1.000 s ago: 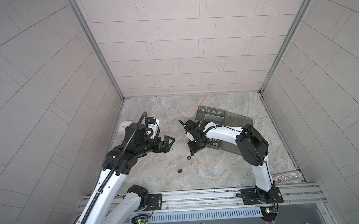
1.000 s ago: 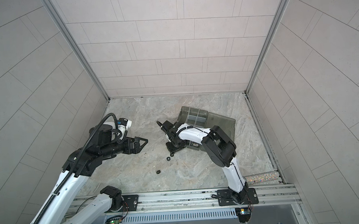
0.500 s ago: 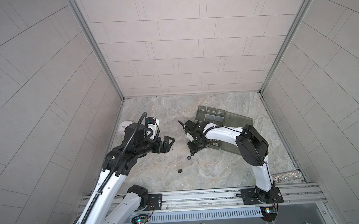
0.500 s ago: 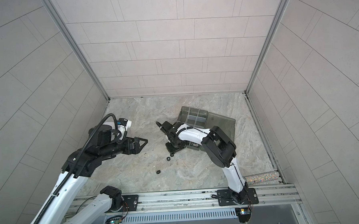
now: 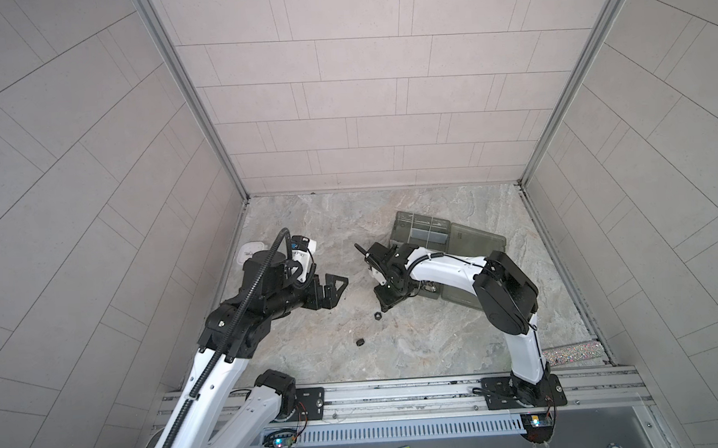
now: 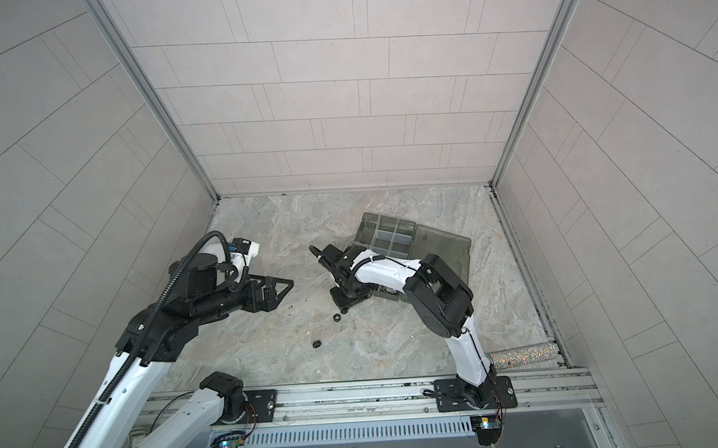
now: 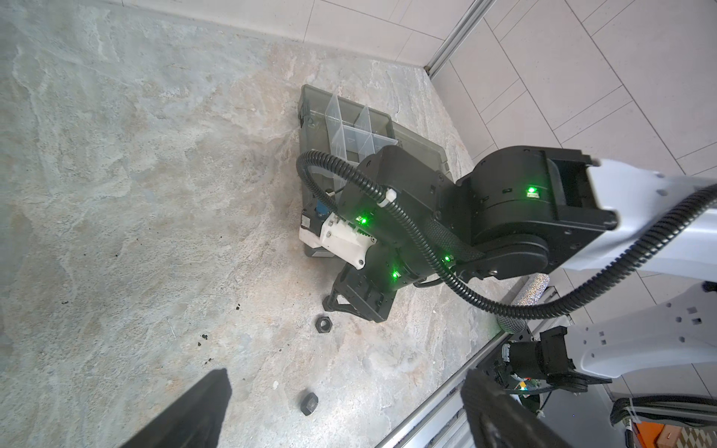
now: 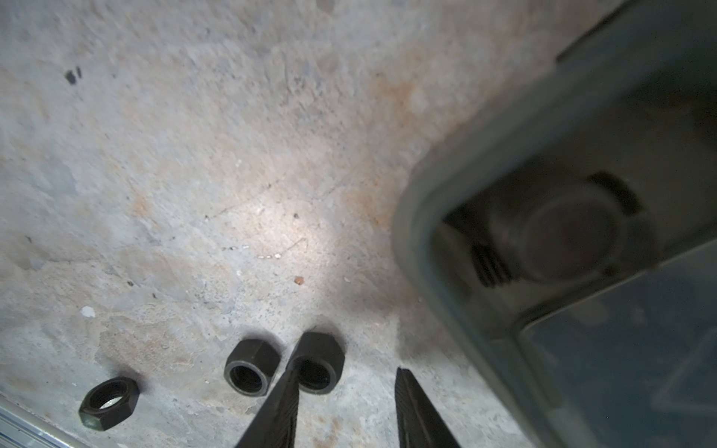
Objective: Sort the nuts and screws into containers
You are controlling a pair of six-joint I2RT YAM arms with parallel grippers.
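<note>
Three black hex nuts lie on the stone floor in the right wrist view: a thin nut [image 8: 109, 403] and two taller nuts [image 8: 251, 366] [image 8: 316, 362]. My right gripper [image 8: 345, 382] points down just beside the organizer box [image 5: 422, 230], partly open with bare floor between its fingers; one fingertip [image 8: 289, 391] partly hides the nearest tall nut. A blurred dark threaded piece [image 8: 489, 267] lies inside the box's corner compartment. In both top views two nuts [image 5: 376, 315] [image 5: 360, 342] lie in front of this gripper. My left gripper [image 5: 338, 291] hovers wide open to the left, holding nothing.
The box's flat lid [image 5: 477, 245] lies open toward the right wall. A white round object [image 5: 248, 251] sits at the back left by the wall. A glittery tube [image 5: 571, 353] lies at the front right, next to the metal rail [image 5: 398, 394].
</note>
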